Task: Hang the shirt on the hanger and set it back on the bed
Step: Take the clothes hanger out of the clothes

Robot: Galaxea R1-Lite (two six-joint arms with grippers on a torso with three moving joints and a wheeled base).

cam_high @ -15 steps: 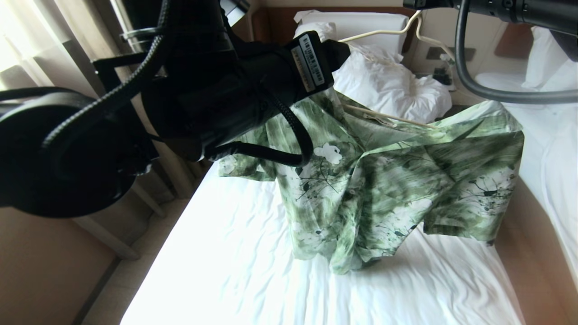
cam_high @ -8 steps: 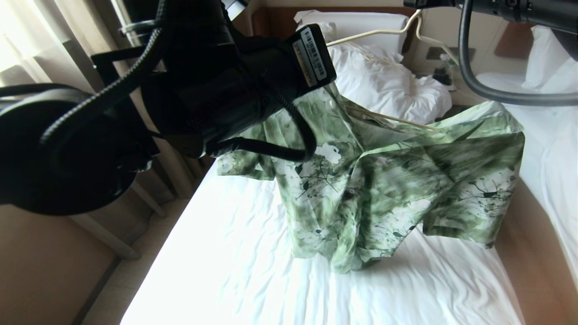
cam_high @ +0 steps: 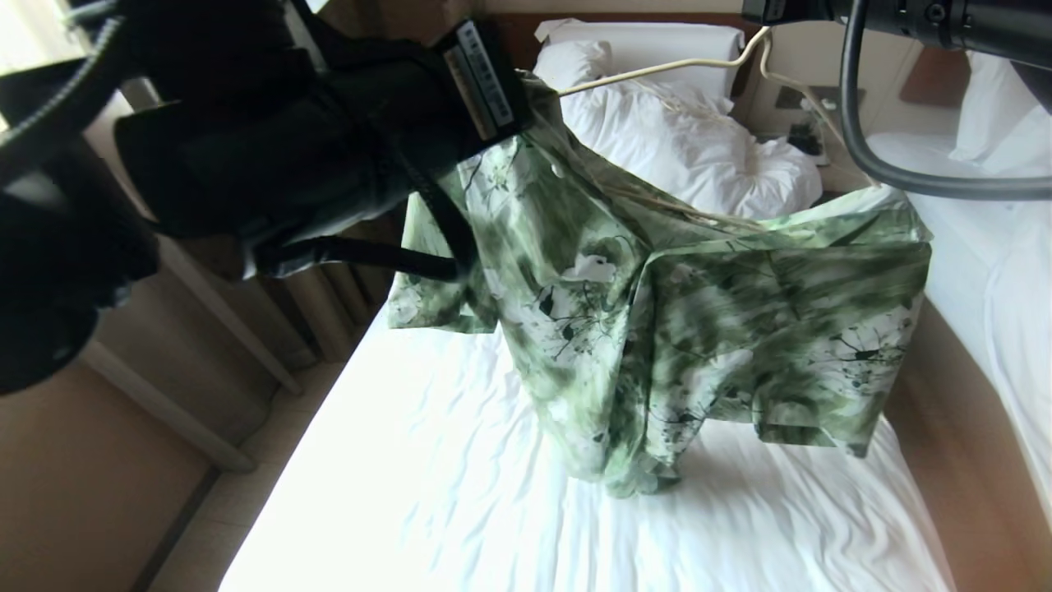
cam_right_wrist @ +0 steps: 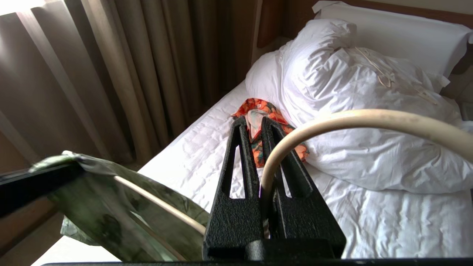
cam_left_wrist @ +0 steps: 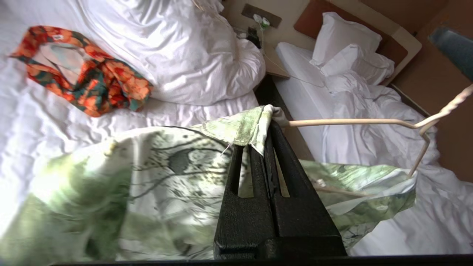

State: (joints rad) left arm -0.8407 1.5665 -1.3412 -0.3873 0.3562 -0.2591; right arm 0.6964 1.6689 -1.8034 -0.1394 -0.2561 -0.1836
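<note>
The green flowered shirt [cam_high: 699, 329] hangs half-draped over the cream wire hanger [cam_high: 657, 67] above the bed [cam_high: 460, 493], its hem trailing on the sheet. My left gripper [cam_high: 528, 89] is shut on the shirt's shoulder fabric [cam_left_wrist: 244, 129] at the tip of one hanger arm [cam_left_wrist: 351, 121]. At the top right, my right gripper [cam_high: 752, 11] is shut on the hanger's curved hook [cam_right_wrist: 332, 120], which runs between its fingers [cam_right_wrist: 240, 155]. The hanger's other arm is hidden under the cloth.
A small orange-and-green garment [cam_left_wrist: 92, 74] lies on the sheet beside the bunched white duvet [cam_high: 707, 148] and pillow [cam_high: 657, 37]. Curtains [cam_right_wrist: 111, 74] hang along the bed's left side. A neighbouring white bed [cam_high: 1003, 271] stands to the right, across a narrow gap.
My left gripper has closed on the shirt's shoulder and pulled it up and to the left along the hanger arm. The shirt hangs at about the same height. The right gripper has kept still.
</note>
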